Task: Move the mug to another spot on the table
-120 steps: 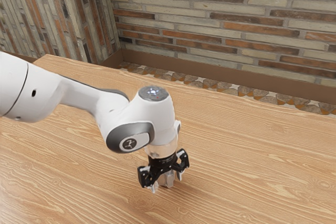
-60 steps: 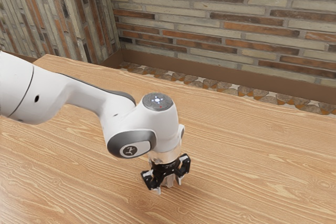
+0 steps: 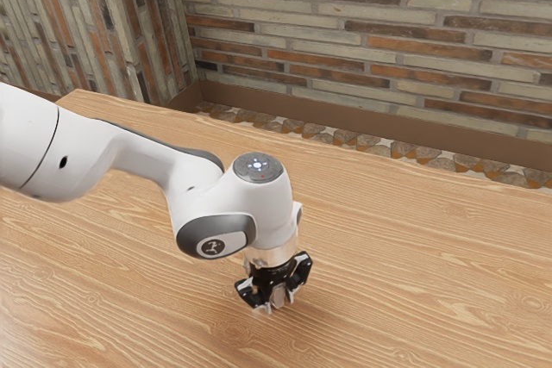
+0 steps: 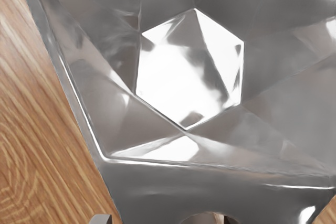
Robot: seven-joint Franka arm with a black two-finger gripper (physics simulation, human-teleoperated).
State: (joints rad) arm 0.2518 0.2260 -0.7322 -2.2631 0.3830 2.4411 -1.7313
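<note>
Now the gripper [image 3: 273, 292] has sunk lower around the mug [image 3: 274, 301], which sits on the tabletop [image 3: 414, 239] directly beneath it. The fingers are spread wide beside the mug, so closing looks next.

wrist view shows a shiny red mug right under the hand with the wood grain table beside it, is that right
Not quite: the mug is silvery grey, not red, as the wrist view shows. The rest holds: it is shiny, it sits right under the hand, and the wood-grain table lies beside it.
</note>
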